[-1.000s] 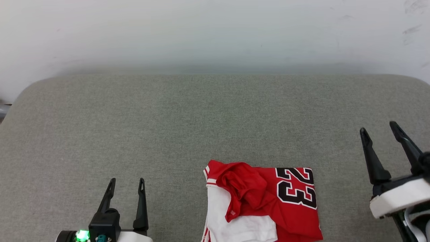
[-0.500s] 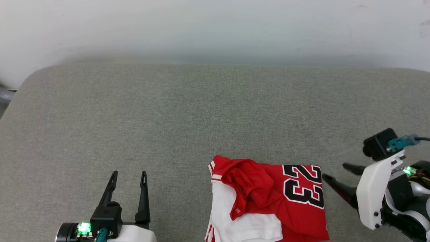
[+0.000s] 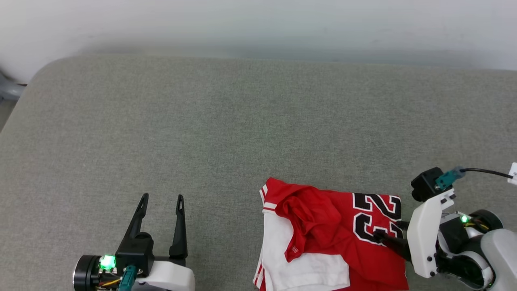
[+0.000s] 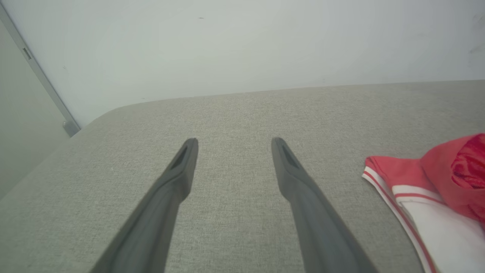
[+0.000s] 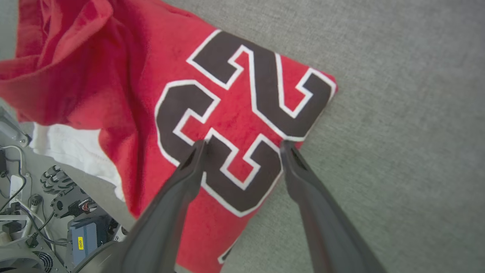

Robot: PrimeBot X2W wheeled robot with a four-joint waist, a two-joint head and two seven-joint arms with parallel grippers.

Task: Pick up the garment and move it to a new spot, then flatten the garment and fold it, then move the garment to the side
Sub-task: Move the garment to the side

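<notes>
While the bunched shirt (image 3: 323,226) lies at the lower right of the grey cushion (image 3: 202,141), the right gripper (image 3: 387,228) straddles its numbered edge, fingers wide, gripping nothing; the left gripper (image 3: 162,197), equally wide, sits lower left.

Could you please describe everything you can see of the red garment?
The garment is a red, soft-looking jersey with white sleeves, striped trim and black, white-edged numerals 23. It lies roughly folded, its top layer bunched, at the near edge of the grey cushion. The open right gripper is poised at its numbered edge; contact unclear.
</notes>
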